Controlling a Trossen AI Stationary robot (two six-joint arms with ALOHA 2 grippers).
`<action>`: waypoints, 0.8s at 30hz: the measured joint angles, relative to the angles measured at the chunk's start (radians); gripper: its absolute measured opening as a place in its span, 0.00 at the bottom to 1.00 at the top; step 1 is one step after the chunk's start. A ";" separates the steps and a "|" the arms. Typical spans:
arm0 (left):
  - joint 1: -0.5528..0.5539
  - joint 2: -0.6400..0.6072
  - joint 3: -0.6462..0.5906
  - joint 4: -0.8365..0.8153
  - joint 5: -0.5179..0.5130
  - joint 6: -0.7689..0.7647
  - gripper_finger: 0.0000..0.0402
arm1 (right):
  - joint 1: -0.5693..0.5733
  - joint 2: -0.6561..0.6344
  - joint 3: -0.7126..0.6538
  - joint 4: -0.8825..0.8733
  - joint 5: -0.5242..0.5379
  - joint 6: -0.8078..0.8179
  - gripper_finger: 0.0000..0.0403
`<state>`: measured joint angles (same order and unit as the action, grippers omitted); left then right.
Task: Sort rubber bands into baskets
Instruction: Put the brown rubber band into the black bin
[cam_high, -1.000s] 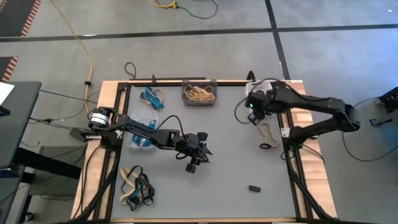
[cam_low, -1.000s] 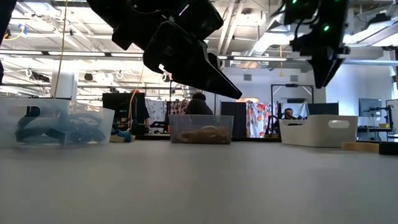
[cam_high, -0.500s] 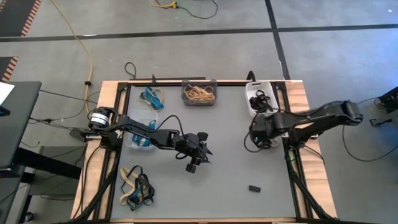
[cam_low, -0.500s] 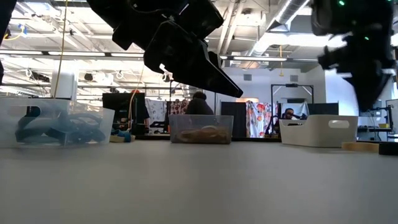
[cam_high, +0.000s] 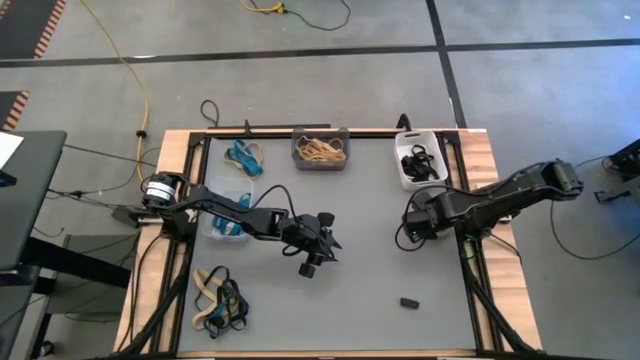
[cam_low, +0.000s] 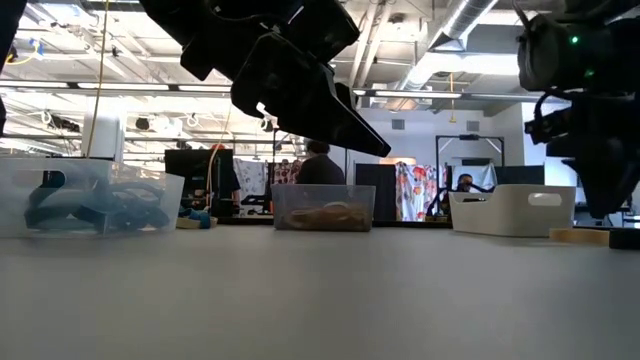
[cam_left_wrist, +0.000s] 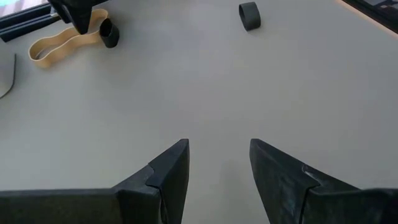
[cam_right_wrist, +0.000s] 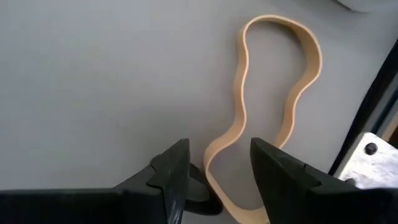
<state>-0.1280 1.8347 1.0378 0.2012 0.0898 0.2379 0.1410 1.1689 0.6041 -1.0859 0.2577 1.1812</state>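
My right gripper is open and points down over a tan rubber band that lies flat on the table by its right edge. Its fingers stand over the band's near end, beside a small black band, touching neither. My left gripper hangs open over the table's middle, above bare table. Two baskets stand along the far side: a dark grey one holding tan bands and a white one holding black bands; a clear one holding blue bands stands nearer, by the left edge.
A lone black band lies toward the near right. A heap of mixed bands lies at the near left and blue bands at the far left. Black frame rails run along the table's sides.
My right gripper has come away from above the white basket toward the table's near edge and has sunk lower, rolling as it went. It now stands over the tan band by the right edge.
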 joint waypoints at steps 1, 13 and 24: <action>0.000 0.000 0.000 0.000 0.000 -0.004 0.40 | 0.000 0.006 -0.003 0.009 0.000 0.000 0.49; 0.000 0.000 0.000 0.014 0.000 -0.003 0.40 | 0.000 0.164 -0.006 0.042 -0.032 0.008 0.49; 0.000 0.000 0.000 0.015 0.001 -0.003 0.40 | 0.000 0.223 -0.005 0.160 -0.081 -0.052 0.38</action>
<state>-0.1278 1.8347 1.0378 0.2162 0.0906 0.2348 0.1413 1.3922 0.5987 -0.9261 0.1766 1.1296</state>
